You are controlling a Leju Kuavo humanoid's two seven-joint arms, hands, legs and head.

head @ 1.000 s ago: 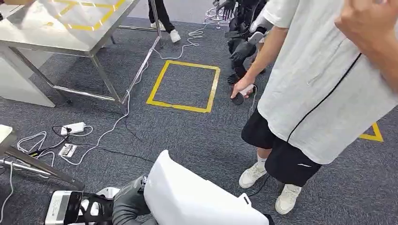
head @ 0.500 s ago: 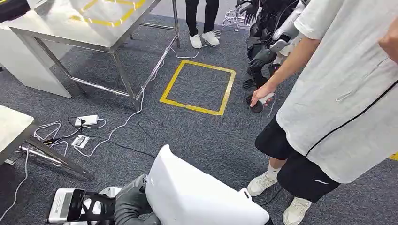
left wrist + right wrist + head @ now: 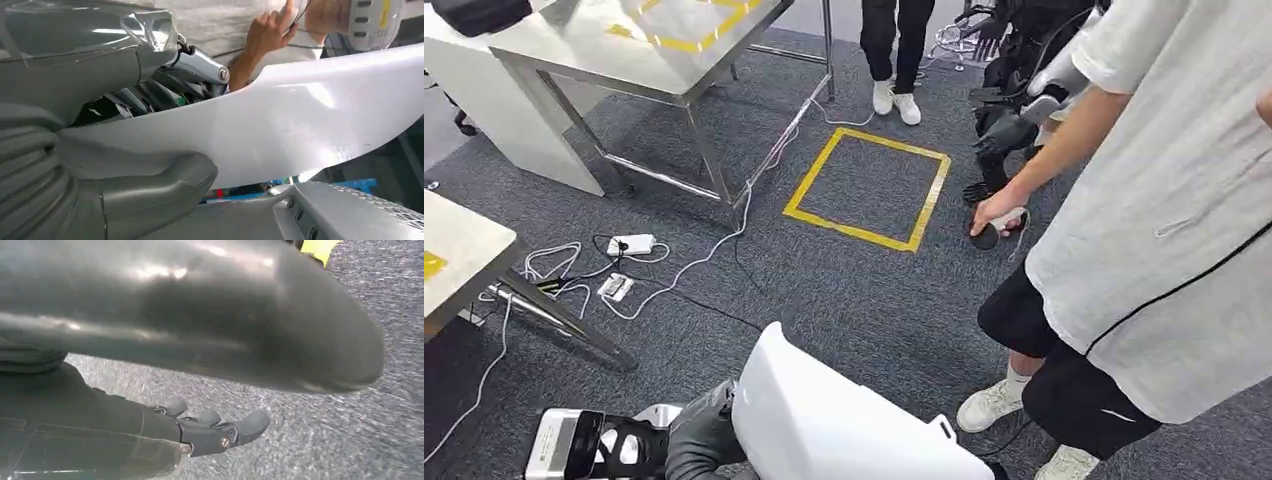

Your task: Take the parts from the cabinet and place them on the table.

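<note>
A large white curved shell part (image 3: 844,420) fills the bottom middle of the head view. My left hand (image 3: 702,438) grips its left edge. In the left wrist view the thick grey thumb (image 3: 160,185) presses one face of the white part (image 3: 300,115), with the darker fingers (image 3: 165,90) behind the other face. In the right wrist view my right hand (image 3: 210,432) hangs over grey carpet, its fingers stretched out and holding nothing. A big blurred grey shape (image 3: 200,315) lies close over them. A steel table (image 3: 674,60) marked with yellow tape stands at the far left.
A person in a white shirt (image 3: 1164,230) stands close on the right, holding a controller (image 3: 996,225). Another pair of legs (image 3: 894,50) and a dark robot (image 3: 1014,110) are beyond. A yellow floor square (image 3: 869,190), cables and a power strip (image 3: 632,244), and a second table corner (image 3: 454,250) lie ahead.
The whole picture has shifted right, so the camera has turned left. The white part stays in my left hand. The person's raised hand has left the view.
</note>
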